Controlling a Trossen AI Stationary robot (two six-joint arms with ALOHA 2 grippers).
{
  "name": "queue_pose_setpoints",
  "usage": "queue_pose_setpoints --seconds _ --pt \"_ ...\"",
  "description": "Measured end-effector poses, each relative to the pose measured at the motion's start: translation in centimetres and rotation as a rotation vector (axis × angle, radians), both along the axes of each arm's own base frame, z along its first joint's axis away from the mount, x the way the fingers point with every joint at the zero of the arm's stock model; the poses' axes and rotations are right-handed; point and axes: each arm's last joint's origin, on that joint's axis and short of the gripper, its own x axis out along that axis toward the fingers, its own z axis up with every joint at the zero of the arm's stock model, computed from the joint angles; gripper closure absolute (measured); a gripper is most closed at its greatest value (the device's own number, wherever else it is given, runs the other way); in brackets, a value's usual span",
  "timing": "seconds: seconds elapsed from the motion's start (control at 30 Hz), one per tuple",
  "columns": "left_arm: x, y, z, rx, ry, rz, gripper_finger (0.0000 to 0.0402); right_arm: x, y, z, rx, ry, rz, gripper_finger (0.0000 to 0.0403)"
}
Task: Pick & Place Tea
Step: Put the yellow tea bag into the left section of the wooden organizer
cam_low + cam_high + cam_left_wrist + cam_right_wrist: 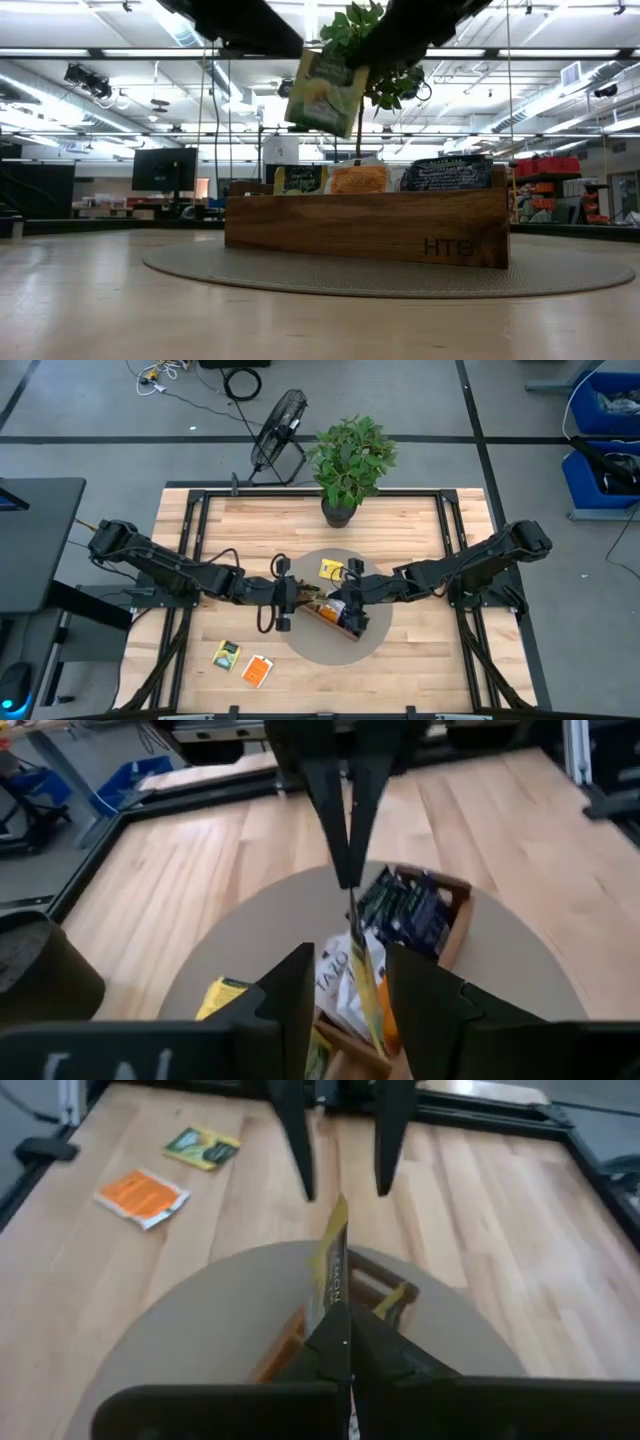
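While both arms meet over the round mat (300, 645) at the middle of the table (420, 670), one wooden tray (365, 228) lies on that mat, and one potted plant (350, 460) stands at the table's far edge. Right gripper (345, 1345) is pinched tight on one yellow sachet (333, 1275), held edge-up in the air above the tray. Left gripper (345, 985) faces it from the other side, fingers (290, 1000) parted, one on each side of the sachet; whether they touch it cannot be told. Three sachets stand in the tray in the low view: one dark yellow (298, 180), one orange (358, 179), one dark blue (445, 173). One more yellow one (331, 569) lies flat on the mat. Two lie on bare wood near the front edge, one yellow-green (226, 655), one orange (257, 671). From above, the arms hide most of the tray, so its full count is unclear.
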Motion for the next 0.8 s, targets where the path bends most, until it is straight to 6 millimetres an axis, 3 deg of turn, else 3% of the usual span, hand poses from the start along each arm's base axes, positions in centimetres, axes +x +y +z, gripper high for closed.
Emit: queue_pose_setpoints --seconds 0.43,0.63,0.8 --pt "0.3 0.4 0.0 -0.023 -0.007 0.004 0.0235 0.2 -0.1 0.3 -0.015 -0.022 -0.013 0.0403" --pt "0.5 1.4 0.0 -0.083 -0.01 0.039 0.0254 0.3 -0.1 0.5 -0.017 -0.037 -0.003 0.0403" --pt "0.7 2.0 -0.1 -0.136 0.001 0.002 0.0301 0.3 -0.1 0.5 -0.016 -0.037 -0.003 0.0403"
